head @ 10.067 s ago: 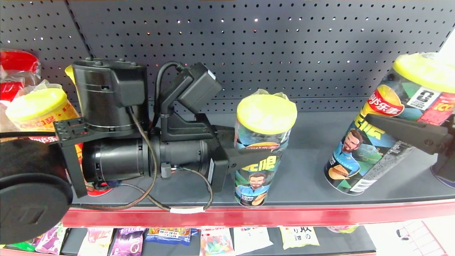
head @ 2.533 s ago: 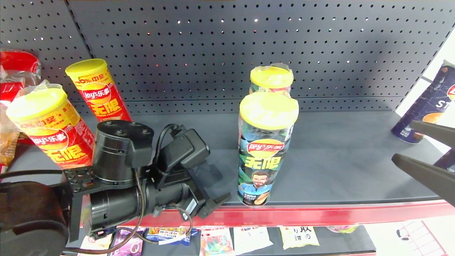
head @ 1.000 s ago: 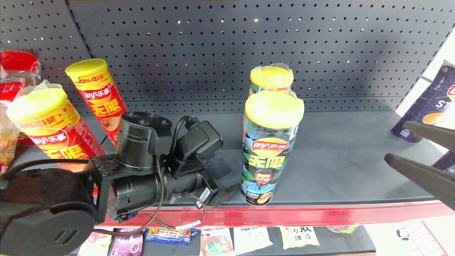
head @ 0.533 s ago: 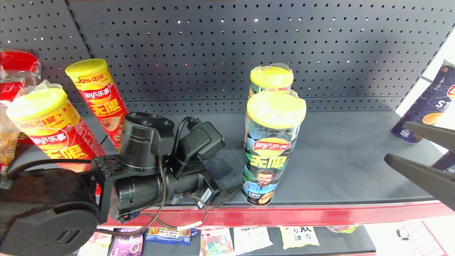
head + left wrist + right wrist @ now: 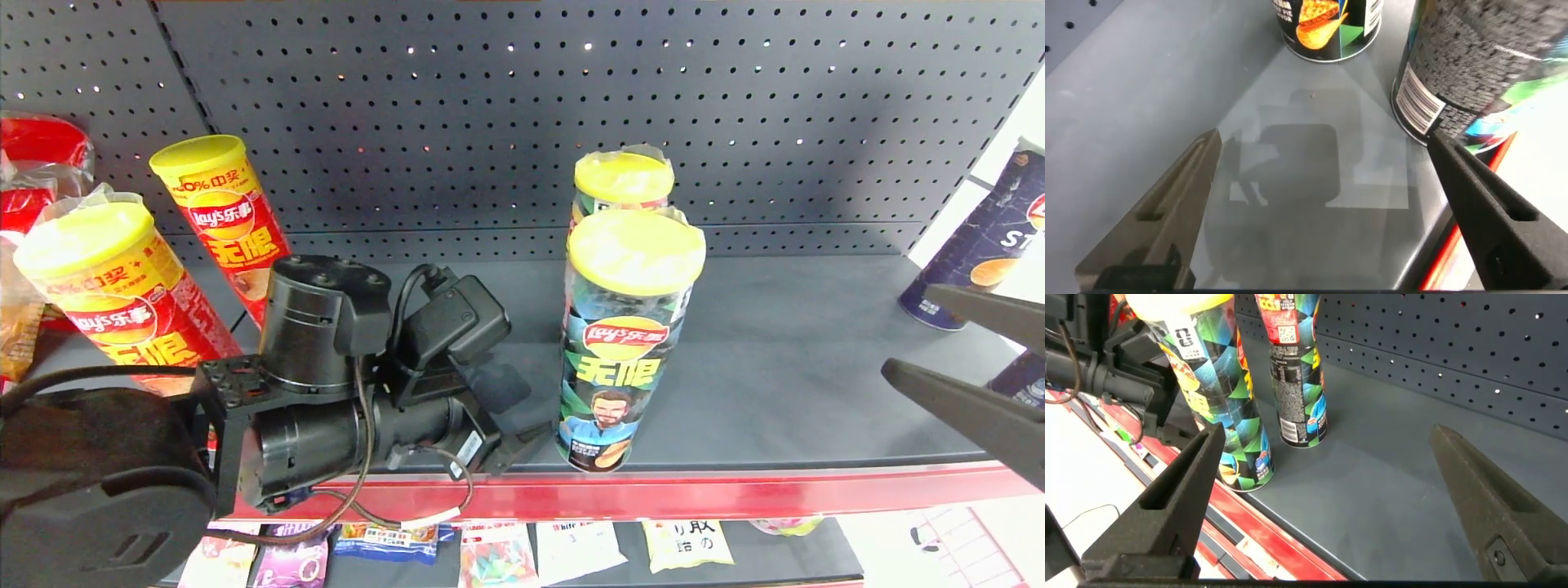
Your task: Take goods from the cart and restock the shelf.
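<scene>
While left gripper (image 5: 1323, 143) gapes, can (image 5: 624, 343) perhaps touching

I'm looking at a dark grey shelf (image 5: 775, 359) with a red front lip (image 5: 735, 494) and a perforated back panel (image 5: 571, 98). About midway along, at the front edge, a green-and-blue chip can (image 5: 624, 343) stands upright under a yellow lid. A second can (image 5: 624, 175) of the same kind stands right behind it, near the back panel. To the left I see a front red can (image 5: 106, 286) and a rear red can (image 5: 224, 212), well apart from the middle pair, with a red bag (image 5: 33, 155) at the far end. A dark blue can (image 5: 971, 253) stands at the far right.
</scene>
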You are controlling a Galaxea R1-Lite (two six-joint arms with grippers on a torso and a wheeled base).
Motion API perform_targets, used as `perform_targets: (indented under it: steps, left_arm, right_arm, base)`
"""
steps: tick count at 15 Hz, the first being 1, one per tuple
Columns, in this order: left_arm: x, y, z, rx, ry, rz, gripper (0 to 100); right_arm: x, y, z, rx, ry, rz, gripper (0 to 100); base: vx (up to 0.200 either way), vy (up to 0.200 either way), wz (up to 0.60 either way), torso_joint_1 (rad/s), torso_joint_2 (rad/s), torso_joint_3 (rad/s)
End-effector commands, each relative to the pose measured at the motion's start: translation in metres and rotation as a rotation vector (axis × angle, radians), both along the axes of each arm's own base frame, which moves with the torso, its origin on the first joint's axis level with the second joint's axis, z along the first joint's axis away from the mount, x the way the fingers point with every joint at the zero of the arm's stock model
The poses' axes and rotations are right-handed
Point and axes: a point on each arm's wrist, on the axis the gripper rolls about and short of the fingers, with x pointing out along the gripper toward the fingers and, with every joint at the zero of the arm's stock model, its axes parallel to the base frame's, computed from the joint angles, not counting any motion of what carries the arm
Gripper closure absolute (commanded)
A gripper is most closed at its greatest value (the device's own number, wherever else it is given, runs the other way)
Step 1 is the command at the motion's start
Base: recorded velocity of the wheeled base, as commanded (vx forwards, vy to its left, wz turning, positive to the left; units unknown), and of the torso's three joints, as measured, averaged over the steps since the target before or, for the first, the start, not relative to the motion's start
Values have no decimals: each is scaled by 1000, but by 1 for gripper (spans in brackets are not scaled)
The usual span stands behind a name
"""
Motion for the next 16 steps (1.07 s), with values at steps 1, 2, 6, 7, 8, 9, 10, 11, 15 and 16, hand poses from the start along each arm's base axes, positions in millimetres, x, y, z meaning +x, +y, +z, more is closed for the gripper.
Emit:
perform_targets:
  steps: [1, 2, 6, 7, 8, 9, 10, 11, 15, 16]
  left_arm:
    - [-16, 10, 25, -58, -67, -3, 0]
    - [-22, 16, 29, -66, -79, 6, 0]
    - [-97, 86, 34, -111, -139, 33, 0]
    - [-115, 103, 34, -122, -152, 41, 0]
    - [-130, 117, 34, -130, -159, 48, 0]
    - [-158, 143, 30, -131, -160, 72, 0]
    - [-183, 168, 23, -122, -145, 110, 0]
    - [-209, 192, 13, -126, -122, 189, 0]
    - [-267, 218, -5, -250, 5, 608, 0]
    - [-278, 217, -13, -273, 55, 707, 0]
  right_arm:
    - [-1, -1, -1, 0, -1, -5, 0]
    - [-2, -2, -3, -1, 2, -7, 0]
    - [-25, -14, -20, 2, -8, -13, 0]
    - [-32, -18, -21, 5, -18, -13, 0]
    - [-39, -22, -22, 0, -18, -15, 0]
    - [-60, -32, -28, -11, 1, -18, 0]
    - [-82, -44, -37, -24, 30, -53, 0]
    - [-109, -58, -45, -32, 64, -93, 0]
    - [-157, -79, -69, -9, 91, -314, 0]
    - [-160, -78, -73, 5, 97, -402, 0]
  base:
    - [0, 0, 0, 0, 0, 0]
    - [0, 0, 0, 0, 0, 0]
    - [0, 0, 0, 0, 0, 0]
    - [0, 0, 0, 0, 0, 0]
    - [0, 0, 0, 0, 0, 0]
    - [0, 0, 0, 0, 0, 0]
    - [0, 0, 0, 0, 0, 0]
    - [0, 0, 0, 0, 0, 0]
    - [0, 0, 0, 0, 0, 0]
    - [0, 0, 0, 0, 0, 0]
